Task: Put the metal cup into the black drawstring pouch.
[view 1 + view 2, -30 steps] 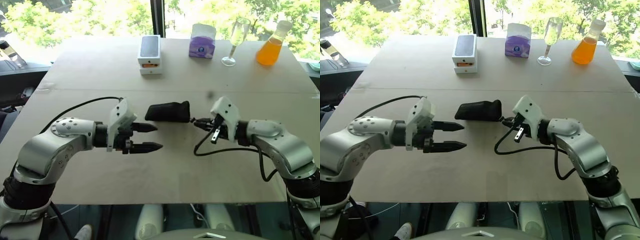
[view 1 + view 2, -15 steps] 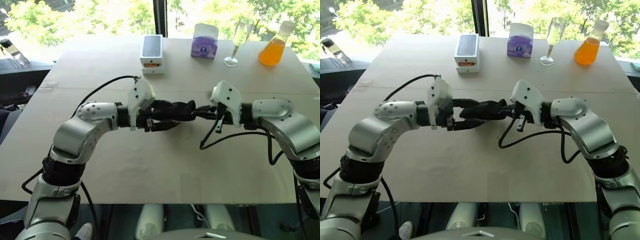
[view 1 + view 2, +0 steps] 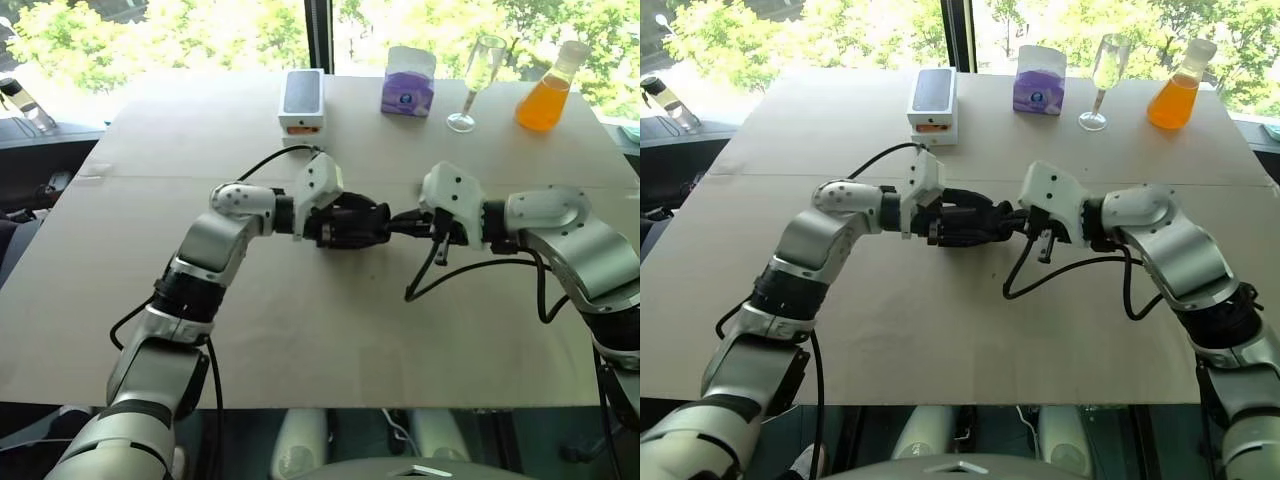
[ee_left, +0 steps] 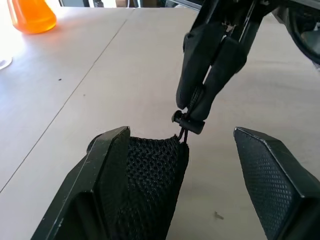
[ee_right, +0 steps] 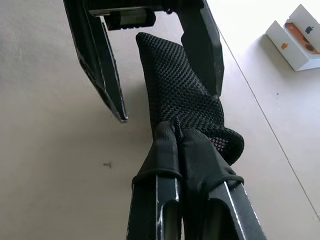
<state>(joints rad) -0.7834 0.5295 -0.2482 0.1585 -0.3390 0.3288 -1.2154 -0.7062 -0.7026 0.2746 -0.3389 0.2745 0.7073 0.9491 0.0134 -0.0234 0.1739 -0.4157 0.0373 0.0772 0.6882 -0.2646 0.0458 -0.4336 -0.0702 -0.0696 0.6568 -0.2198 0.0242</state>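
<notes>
Black drawstring pouch [image 3: 352, 222] pinched by right tool [image 3: 408, 223], inside open left tool [image 3: 362, 224]; glass [image 3: 474, 83], flask [image 3: 549, 89] behind.

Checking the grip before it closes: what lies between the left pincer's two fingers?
The pouch lies between them, beside one finger with a bare gap to the other, in both wrist views.

pouch [image 3: 352, 222]: between left gripper [image 3: 372, 226] and right gripper [image 3: 400, 224]
box [image 3: 301, 101], glass [image 3: 474, 82]: on table [image 3: 300, 330], behind grippers
</notes>
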